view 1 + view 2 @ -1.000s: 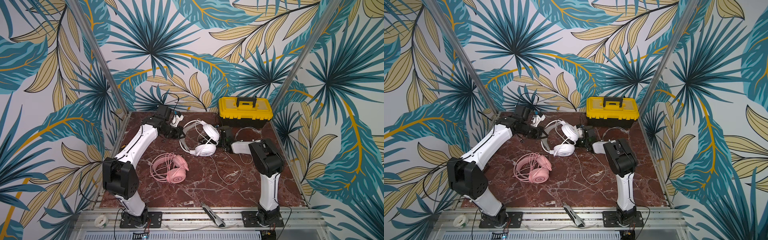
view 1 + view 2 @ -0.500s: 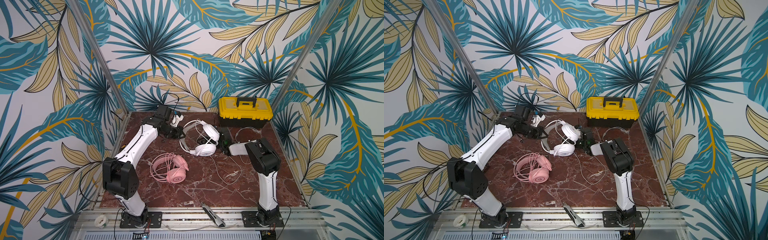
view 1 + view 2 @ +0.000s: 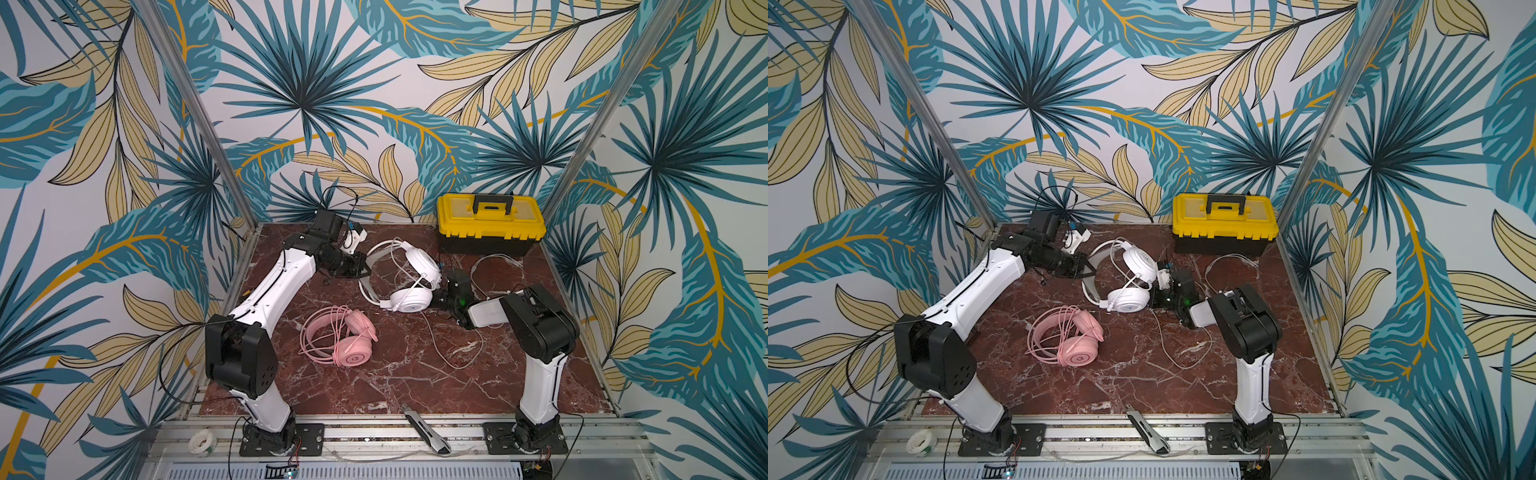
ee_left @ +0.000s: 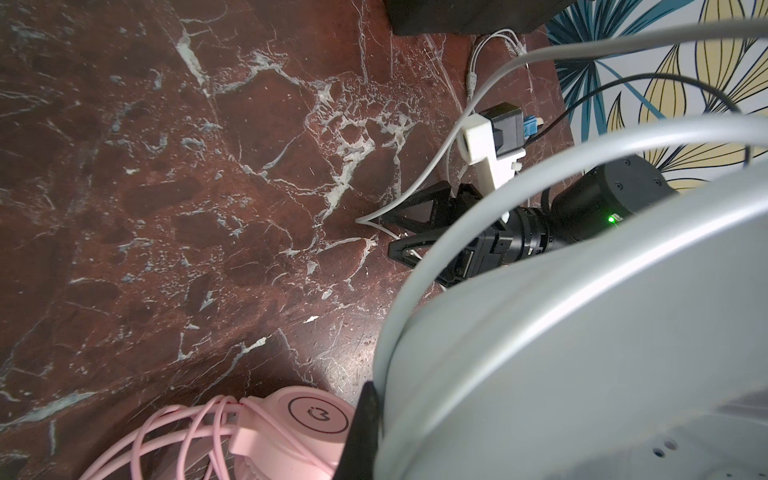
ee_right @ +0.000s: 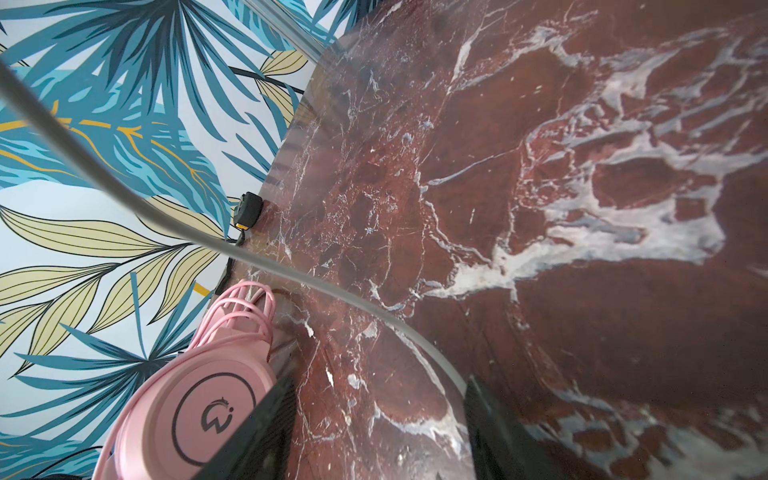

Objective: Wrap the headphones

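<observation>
On the red marble desk [image 3: 415, 374] a yellow toolbox [image 3: 490, 224] stands at the back. Before it lie the white headphones [image 3: 409, 299], their headband pinched in the closed left tool [image 3: 360, 269]. The right tool [image 4: 390, 232], jaws apart, straddles their cable [image 4: 436, 166]. Nearer the front lie the pink headphones [image 3: 353, 353], cable coiled on them; one cup bears a ringed emblem [image 5: 214, 415] with no legible words.

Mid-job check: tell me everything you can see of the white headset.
The white headset looks like glossy plastic: two round earcups, a grey-lined headband, a boom mic and a thin white cable. It sits at the middle of the marble table, in front of the yellow toolbox, headband raised. The left gripper is shut on the headband; the right gripper, open, is at the lower earcup. The cable mostly trails loose over the table.
</observation>
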Tool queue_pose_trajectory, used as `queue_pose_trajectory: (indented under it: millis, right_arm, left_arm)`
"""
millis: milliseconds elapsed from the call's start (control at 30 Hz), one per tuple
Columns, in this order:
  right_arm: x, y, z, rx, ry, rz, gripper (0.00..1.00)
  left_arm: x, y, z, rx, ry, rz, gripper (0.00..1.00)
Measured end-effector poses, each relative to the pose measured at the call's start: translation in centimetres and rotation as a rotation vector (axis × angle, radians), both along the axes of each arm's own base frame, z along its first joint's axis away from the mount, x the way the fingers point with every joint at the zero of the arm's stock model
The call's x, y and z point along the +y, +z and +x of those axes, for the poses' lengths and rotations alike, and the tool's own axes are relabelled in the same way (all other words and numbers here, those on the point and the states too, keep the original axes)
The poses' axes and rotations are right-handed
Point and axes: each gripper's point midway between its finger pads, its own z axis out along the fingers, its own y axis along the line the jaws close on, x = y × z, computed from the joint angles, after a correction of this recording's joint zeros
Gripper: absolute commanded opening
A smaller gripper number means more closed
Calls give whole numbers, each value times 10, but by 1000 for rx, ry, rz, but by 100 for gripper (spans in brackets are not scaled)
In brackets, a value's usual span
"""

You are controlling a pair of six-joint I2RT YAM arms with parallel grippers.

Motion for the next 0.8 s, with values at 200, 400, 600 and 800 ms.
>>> queue_pose_trajectory:
  millis: [200,400,600,800]
  right_arm:
    - [15,17,18,-58,16,-14,66]
    - [26,22,37,-84,19,-17,65]
    - [31,-4,45,-26,9,-49,62]
    - [37,-23,41,30,18,-62,46]
  left_arm:
    - [0,0,0,-1,0,-1,0]
    - [0,0,1,-1,3,-2,0]
    - [0,0,1,3,8,-5,0]
    - [0,0,1,6,11,-6,0]
